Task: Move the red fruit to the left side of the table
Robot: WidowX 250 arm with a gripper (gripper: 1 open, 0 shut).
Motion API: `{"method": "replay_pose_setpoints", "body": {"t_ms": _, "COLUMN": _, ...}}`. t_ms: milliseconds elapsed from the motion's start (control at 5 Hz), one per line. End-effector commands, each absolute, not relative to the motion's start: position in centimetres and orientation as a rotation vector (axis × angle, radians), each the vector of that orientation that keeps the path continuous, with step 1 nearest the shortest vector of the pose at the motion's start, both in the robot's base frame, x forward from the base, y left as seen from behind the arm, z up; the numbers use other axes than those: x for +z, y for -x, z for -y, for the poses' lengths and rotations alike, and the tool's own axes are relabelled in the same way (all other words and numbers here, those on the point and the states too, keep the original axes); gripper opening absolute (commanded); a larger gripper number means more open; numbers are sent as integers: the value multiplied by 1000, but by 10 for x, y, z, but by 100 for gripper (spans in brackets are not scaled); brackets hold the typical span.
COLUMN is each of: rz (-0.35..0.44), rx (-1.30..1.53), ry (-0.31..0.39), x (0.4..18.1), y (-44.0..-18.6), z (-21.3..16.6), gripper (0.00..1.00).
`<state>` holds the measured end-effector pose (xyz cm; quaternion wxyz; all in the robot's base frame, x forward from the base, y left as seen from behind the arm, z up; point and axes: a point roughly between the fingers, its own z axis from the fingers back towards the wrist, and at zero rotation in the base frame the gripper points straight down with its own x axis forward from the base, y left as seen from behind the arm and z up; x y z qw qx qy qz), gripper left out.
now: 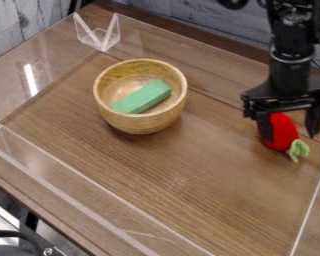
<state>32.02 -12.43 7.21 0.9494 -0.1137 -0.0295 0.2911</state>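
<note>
The red fruit [282, 130] lies on the right side of the wood-grain table [176, 190], its pale green stem [299, 150] pointing toward the right wall. My gripper [286, 118] points down over it, open, the left finger in front of the fruit's left part and the other off to its right. The black fingers [255, 110] reach down to about the fruit's top half, and nothing is gripped.
A wooden bowl [140, 96] holding a green block [140, 98] stands left of the middle. Low clear acrylic walls [310, 215] border the table. A clear bracket [96, 32] stands at the back left corner.
</note>
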Motion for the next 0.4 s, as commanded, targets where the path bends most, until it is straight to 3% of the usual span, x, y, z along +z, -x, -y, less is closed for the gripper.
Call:
{"method": "replay_pose_setpoints", "body": {"t_ms": 0, "rz": 113, "rx": 581, "ry": 250, "x": 89, "y": -321, "z": 145, "gripper": 100}}
{"method": "replay_pose_setpoints", "body": {"t_ms": 200, "rz": 122, "rx": 583, "ry": 249, "x": 95, "y": -320, "z": 152, "gripper": 100}}
